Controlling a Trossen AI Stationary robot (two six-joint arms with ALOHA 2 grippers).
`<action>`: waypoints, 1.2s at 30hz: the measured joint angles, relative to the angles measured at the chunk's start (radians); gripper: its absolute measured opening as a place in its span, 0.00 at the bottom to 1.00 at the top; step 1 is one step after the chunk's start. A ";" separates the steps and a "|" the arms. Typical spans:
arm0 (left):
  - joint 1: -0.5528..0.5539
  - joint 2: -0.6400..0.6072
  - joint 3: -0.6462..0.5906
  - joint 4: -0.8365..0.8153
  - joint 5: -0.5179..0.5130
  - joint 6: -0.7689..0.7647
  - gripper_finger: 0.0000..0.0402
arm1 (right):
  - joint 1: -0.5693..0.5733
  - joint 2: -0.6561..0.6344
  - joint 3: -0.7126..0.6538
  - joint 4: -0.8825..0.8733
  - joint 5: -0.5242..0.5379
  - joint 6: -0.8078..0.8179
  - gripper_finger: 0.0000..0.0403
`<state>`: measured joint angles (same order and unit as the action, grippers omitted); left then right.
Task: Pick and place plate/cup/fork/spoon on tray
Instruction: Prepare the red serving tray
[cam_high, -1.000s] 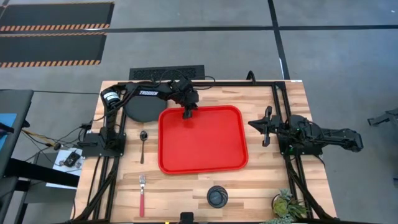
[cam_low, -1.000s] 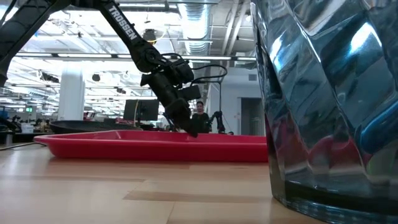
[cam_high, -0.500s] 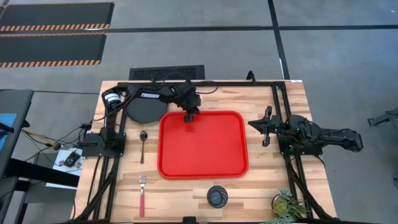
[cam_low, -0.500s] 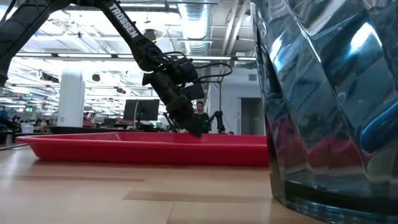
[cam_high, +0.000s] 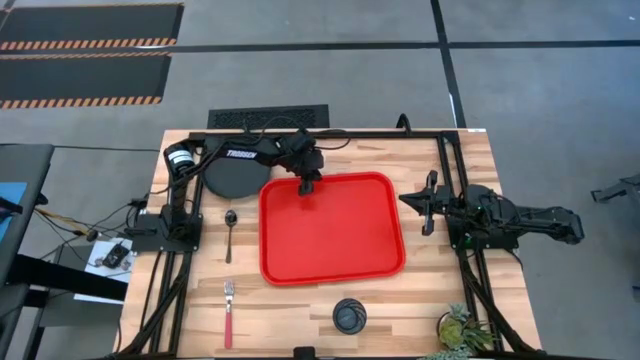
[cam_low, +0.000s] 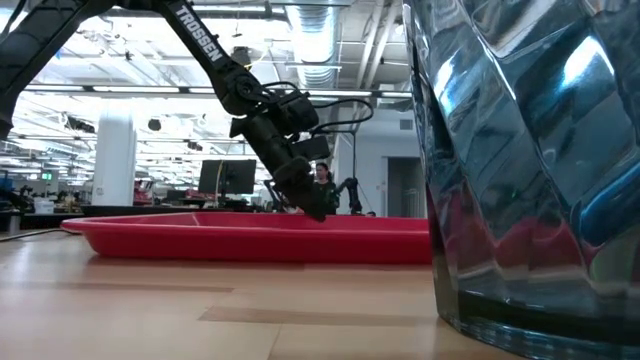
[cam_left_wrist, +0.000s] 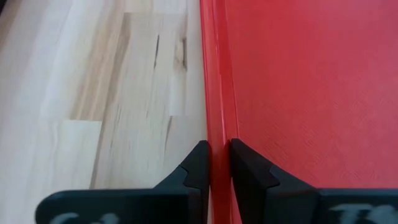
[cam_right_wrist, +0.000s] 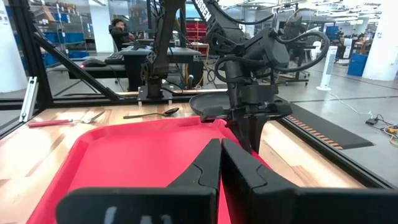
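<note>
The red tray (cam_high: 332, 235) lies at the table's middle. My left gripper (cam_high: 305, 187) is shut on its far rim; it also shows in the low view (cam_low: 315, 212). The black plate (cam_high: 232, 178) lies on the table left of the tray's far corner. The dark spoon (cam_high: 230, 232) and the red-handled fork (cam_high: 228, 312) lie left of the tray. The dark cup (cam_high: 349, 316) stands near the front edge. My right gripper (cam_high: 428, 203) is shut and empty, right of the tray. My left gripper pinches the tray's far rim (cam_left_wrist: 217, 124) near its middle, with one finger (cam_left_wrist: 198, 163) outside the rim and the other finger (cam_left_wrist: 247, 167) inside the tray. The fingers slant down from the far side. The tray sits about level on the table (cam_low: 250, 245).
A potted plant (cam_high: 460, 330) stands at the near right corner and the dark cup fills the right of the low view (cam_low: 530, 170). Black frame rails (cam_high: 455, 170) run along the far and side edges. Bare wood (cam_high: 420, 290) lies between the tray and the front edge.
My left gripper, still shut on the far rim, has gone a little toward the table's right edge. The whole tray has slid with it along the table toward the right, staying flat.
</note>
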<state>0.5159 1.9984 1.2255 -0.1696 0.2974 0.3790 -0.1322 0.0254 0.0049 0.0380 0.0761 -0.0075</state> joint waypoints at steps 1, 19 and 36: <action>0.000 0.000 0.000 -0.001 0.001 0.000 0.08 | 0.000 0.000 0.000 0.000 0.000 0.000 0.09; 0.006 0.000 0.002 -0.004 -0.003 0.046 0.10 | 0.000 0.000 0.000 0.000 0.000 0.000 0.09; 0.002 0.000 0.003 0.005 0.001 0.053 0.20 | 0.000 0.000 0.000 0.000 0.000 0.000 0.09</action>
<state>0.5182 1.9984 1.2282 -0.1642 0.2979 0.4320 -0.1323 0.0254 0.0049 0.0380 0.0761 -0.0076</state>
